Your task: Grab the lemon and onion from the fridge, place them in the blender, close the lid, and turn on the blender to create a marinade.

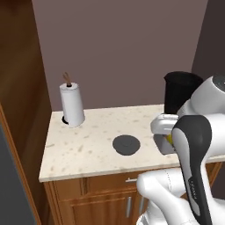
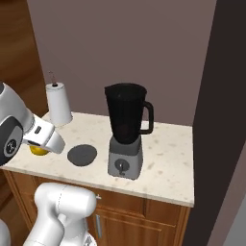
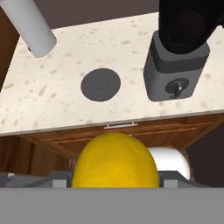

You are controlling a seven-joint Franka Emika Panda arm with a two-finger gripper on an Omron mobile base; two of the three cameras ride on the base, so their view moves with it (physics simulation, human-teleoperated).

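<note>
My gripper (image 3: 114, 178) is shut on the lemon (image 3: 114, 158), a yellow ball held in front of the counter's front edge. From the right base the lemon (image 2: 38, 150) peeks out under the white hand, left of the lid. The lid (image 2: 82, 154), a flat dark grey disc, lies on the counter between the paper-towel roll and the blender. The blender's black jar (image 2: 126, 113) stands uncovered on its grey base (image 2: 126, 161) with a round knob (image 3: 176, 89). In the left base view the gripper (image 1: 167, 139) hangs just below the jar (image 1: 182, 92). The onion and the fridge shelves are out of view.
A white paper-towel roll (image 1: 71, 105) stands at the counter's back left. The speckled beige counter (image 1: 88, 149) sits on wooden cabinets with drawers (image 3: 118, 131). A wooden cabinet wall (image 1: 22, 79) rises on the left and a dark wall (image 2: 221, 96) on the right.
</note>
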